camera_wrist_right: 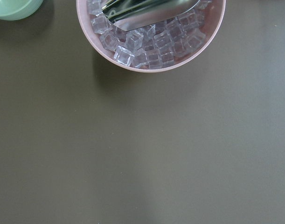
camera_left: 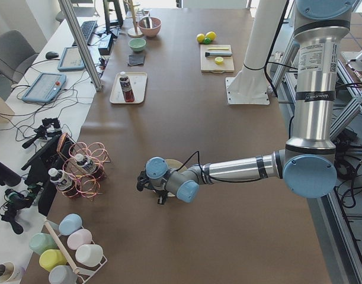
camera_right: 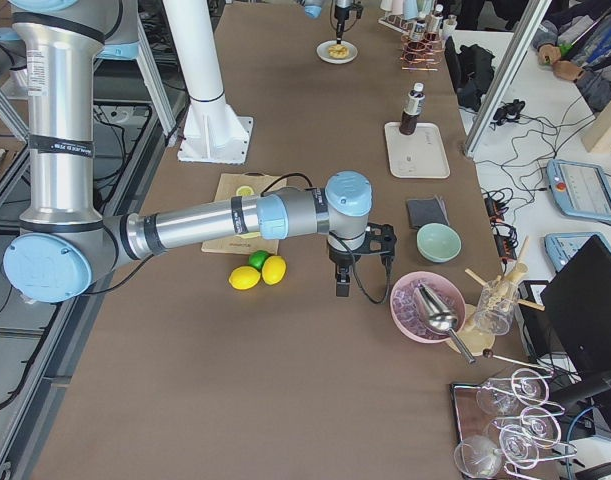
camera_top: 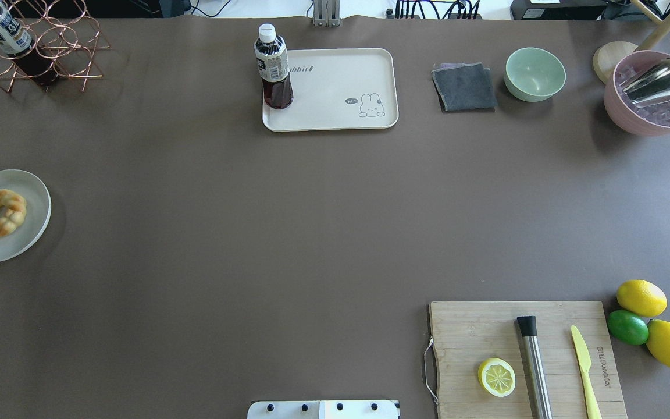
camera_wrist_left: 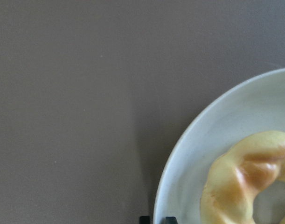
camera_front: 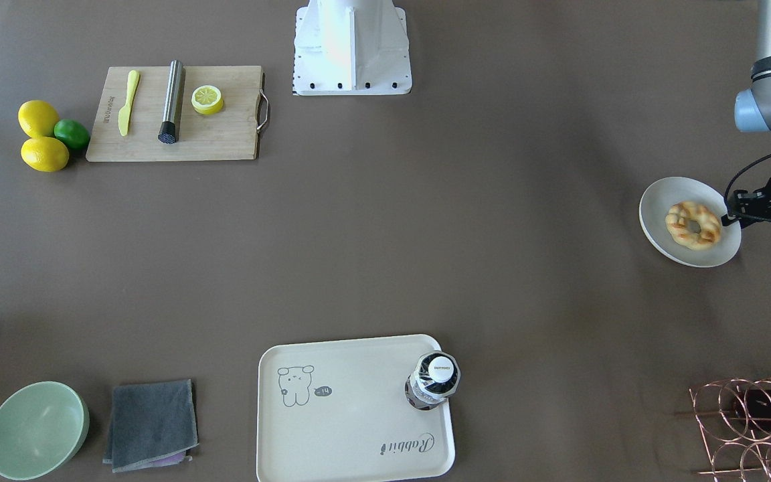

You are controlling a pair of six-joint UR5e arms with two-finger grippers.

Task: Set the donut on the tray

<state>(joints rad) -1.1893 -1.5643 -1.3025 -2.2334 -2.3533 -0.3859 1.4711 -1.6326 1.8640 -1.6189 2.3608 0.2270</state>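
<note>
Brown table (camera_front: pixel 425 234): L hand (camera_front: pixel 732 215) low at plate (camera_front: pixel 656 215) edge by donut (camera_front: pixel 693 225), grip state unclear

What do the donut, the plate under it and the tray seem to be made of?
Donut: glossy pale yellow with golden-brown patches; possibly a plastic replica, though real pastry cannot be excluded.
Plate: smooth matte off-white; ceramic or melamine.
Tray: matte cream with printed rabbit, rounded moulded rim; probably plastic.

The glossy twisted ring donut (camera_front: pixel 693 225) is golden-brown with paler yellow folds. The round plate (camera_front: pixel 656 219) is off-white. The cream rectangular plastic tray (camera_front: pixel 359 415) carries a grey rabbit drawing and grey "Rabbit" script. The bench (camera_front: pixel 459 234) is plain dark brown.
</note>
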